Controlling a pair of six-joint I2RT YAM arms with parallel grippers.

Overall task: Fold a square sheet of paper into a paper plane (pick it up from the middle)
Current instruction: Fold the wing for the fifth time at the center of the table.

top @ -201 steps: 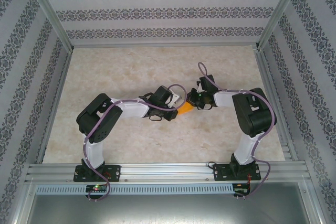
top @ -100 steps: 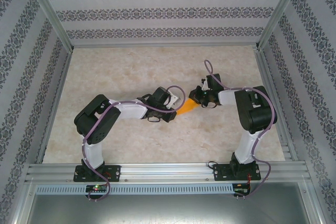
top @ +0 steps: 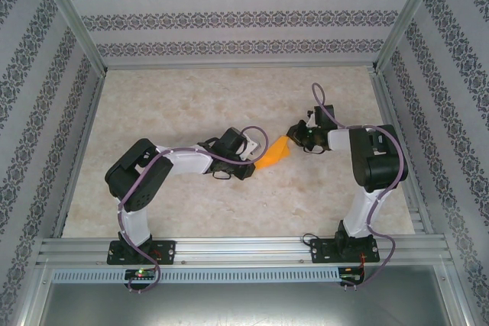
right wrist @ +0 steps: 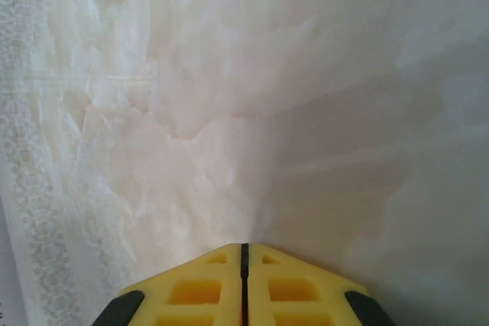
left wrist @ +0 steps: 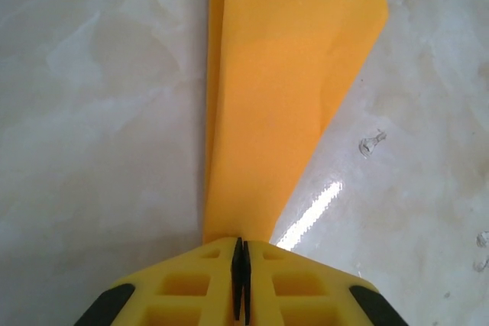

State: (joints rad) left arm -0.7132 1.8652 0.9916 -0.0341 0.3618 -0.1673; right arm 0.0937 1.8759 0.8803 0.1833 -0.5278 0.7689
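The orange-yellow sheet of paper (top: 275, 152) (top: 258, 161) is folded into a slim tapering shape with a lengthwise crease. It sticks out to the right from my left gripper, which is shut on its narrow end. In the left wrist view the folded paper (left wrist: 283, 89) widens away from the left gripper (left wrist: 241, 243), just above the marbled table. My right gripper (top: 293, 129) is right at the paper's far end, touching it. In its wrist view the right gripper (right wrist: 244, 248) is shut with nothing in it.
The marbled tabletop (top: 191, 97) stretches bare behind and to the left of both arms. Patterned walls and aluminium frame posts (top: 391, 36) close in the back and sides. A metal rail (top: 244, 250) carries the arm bases along the near edge.
My right gripper has pulled back to the right. The folded paper now shows more fully, held by the left gripper alone, which has barely moved.
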